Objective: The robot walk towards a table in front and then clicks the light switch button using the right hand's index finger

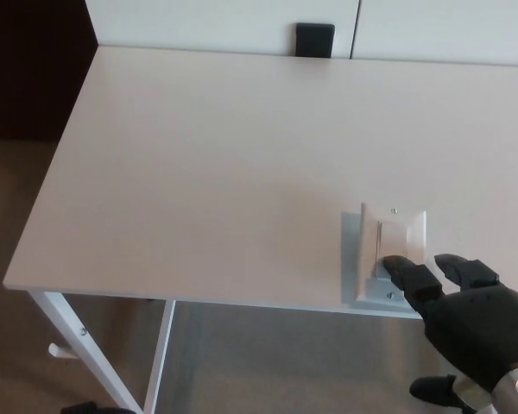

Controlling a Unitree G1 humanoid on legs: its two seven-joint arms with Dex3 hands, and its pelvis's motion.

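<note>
A white light switch (394,251) with a rocker button lies flat near the front edge of the pale table (224,164), on its right side. My right hand (470,323) comes in from the lower right, open, fingers apart. Its index finger (407,274) stretches forward, and the tip lies over the lower end of the rocker, hiding that part. The second finger sticks out just to the right, off the plate, and the thumb hangs below the table edge. A bit of my left hand shows at the bottom edge, left of centre.
A small black box (314,39) sits at the table's far edge against the white wall. The table's white leg (86,354) slants down at the lower left over brown floor. A dark opening lies at the far left.
</note>
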